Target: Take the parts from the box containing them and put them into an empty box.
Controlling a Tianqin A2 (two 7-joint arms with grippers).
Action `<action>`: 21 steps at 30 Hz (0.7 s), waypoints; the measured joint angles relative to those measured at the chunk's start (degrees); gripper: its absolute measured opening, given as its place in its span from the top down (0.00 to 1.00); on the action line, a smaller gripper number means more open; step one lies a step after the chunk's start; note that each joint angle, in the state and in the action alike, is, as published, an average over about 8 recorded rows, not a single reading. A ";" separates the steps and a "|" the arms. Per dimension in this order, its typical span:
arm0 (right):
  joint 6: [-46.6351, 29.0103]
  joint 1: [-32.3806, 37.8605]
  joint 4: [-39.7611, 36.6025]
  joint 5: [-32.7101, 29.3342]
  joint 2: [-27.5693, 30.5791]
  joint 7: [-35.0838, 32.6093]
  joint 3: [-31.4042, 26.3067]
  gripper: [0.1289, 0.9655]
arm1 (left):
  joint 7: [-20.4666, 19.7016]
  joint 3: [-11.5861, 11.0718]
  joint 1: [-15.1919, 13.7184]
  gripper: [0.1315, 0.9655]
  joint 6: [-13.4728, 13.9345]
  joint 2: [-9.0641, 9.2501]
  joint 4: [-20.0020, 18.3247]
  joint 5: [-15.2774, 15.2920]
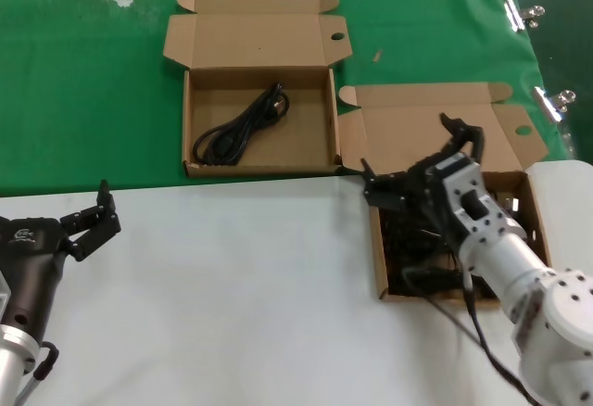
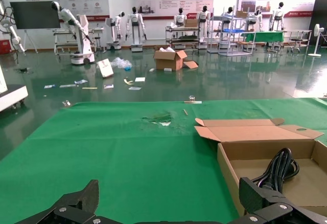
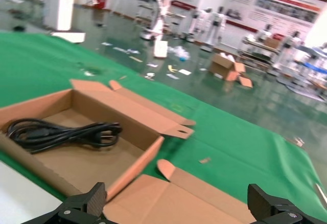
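The far box (image 1: 190, 119) lies open on the green cloth with one looped black cable (image 1: 243, 128) in it. The near box (image 1: 375, 239) lies open at the right, with dark cables (image 1: 408, 253) inside, partly hidden by my right arm. My right gripper (image 1: 412, 154) is open and empty, above this box's back edge and lid. In the right wrist view its fingertips (image 3: 94, 196) stand wide apart over the lid (image 3: 179, 198), with the far box (image 3: 76, 157) and its cable (image 3: 61, 132) beyond. My left gripper (image 1: 107, 213) is open and empty over the white table at the left.
The green cloth (image 1: 83, 82) covers the back half and the white table (image 1: 232, 285) the front. Metal clips (image 1: 523, 12) hold the cloth at the right edge. The left wrist view shows the far box (image 2: 227, 168) and its cable (image 2: 278, 168).
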 joint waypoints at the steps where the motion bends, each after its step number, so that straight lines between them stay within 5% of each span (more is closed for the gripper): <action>1: 0.42 -1.02 1.22 -0.14 0.18 1.16 0.47 0.00 | 0.00 0.00 0.00 0.00 0.00 0.00 0.00 0.00; 21: 7.27 -17.84 21.29 -2.44 3.14 20.38 8.23 0.00 | 0.02 0.00 0.00 0.00 0.00 0.00 0.00 -0.01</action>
